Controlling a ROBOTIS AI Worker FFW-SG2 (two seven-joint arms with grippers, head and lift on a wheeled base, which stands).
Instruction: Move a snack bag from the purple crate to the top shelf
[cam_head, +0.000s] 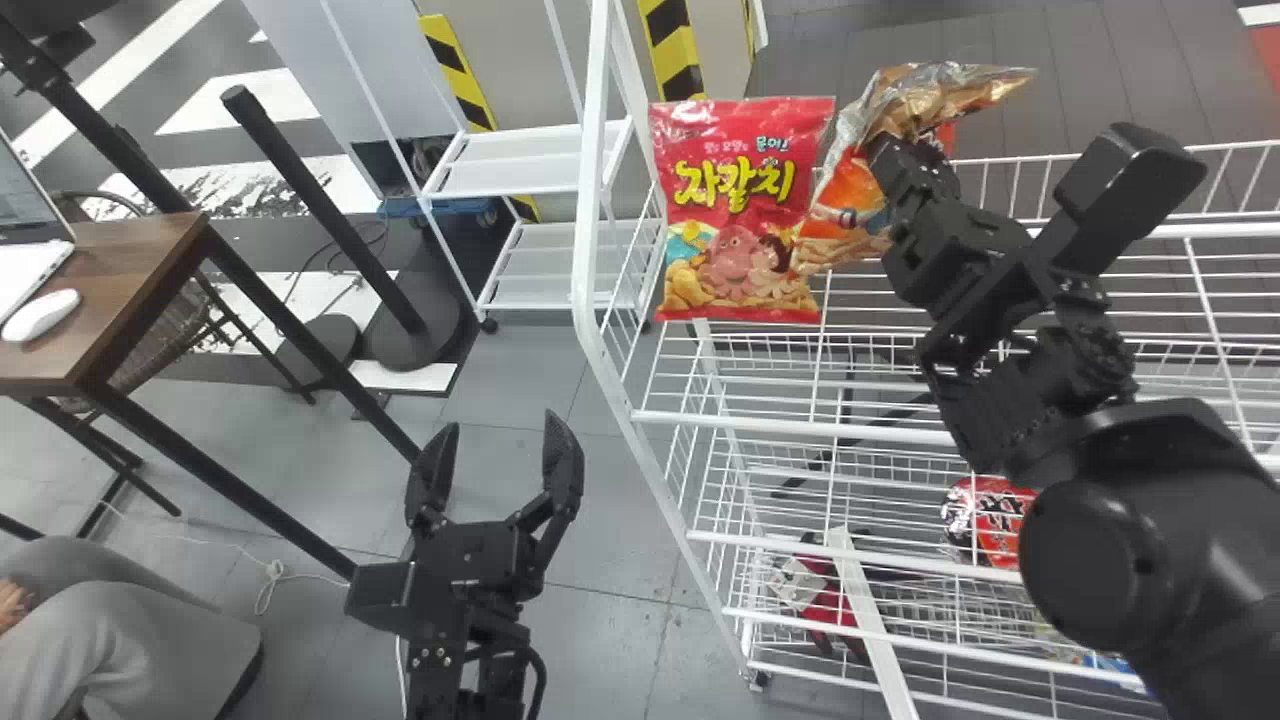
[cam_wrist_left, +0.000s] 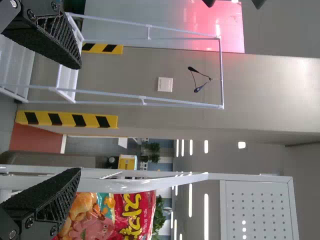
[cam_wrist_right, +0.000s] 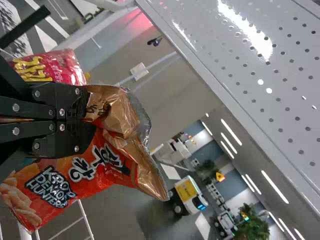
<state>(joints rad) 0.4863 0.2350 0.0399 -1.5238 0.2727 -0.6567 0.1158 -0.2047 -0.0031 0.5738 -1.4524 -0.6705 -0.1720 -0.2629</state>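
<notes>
Nearest us, the robot's right arm (cam_head: 1130, 560) rises from the lower right corner and angles inward across a white wire rack (cam_head: 600, 300).

From the left, we see a brown wooden desk (cam_head: 120, 300) bearing a laptop (cam_head: 28, 265) and a white mouse (cam_head: 40, 315). Beyond it, a black pole (cam_head: 320, 210) leans across our frame near white wheeled shelving (cam_head: 520, 175). Left of the rack, the left tool (cam_head: 502, 425) points forward over the grey floor, its two fingers spread wide apart.

At the rack's left end, we find a red snack bag (cam_head: 740, 210) upright at the upper wire tier, its printed front toward us. Just to its right is the task's item, an orange snack bag (cam_head: 845, 220) with a crumpled bronze-and-silver top. The right tool (cam_head: 888, 155) grips it near that top, fingers closed on the wrapper, and holds it tilted above the upper tier. We cannot tell whether the two bags touch, or whether the gripped one meets the wires. On the tiers below, we spot a red-and-black item (cam_head: 830, 605) and, farther right, a round red package (cam_head: 985, 520) behind the wires.
</notes>
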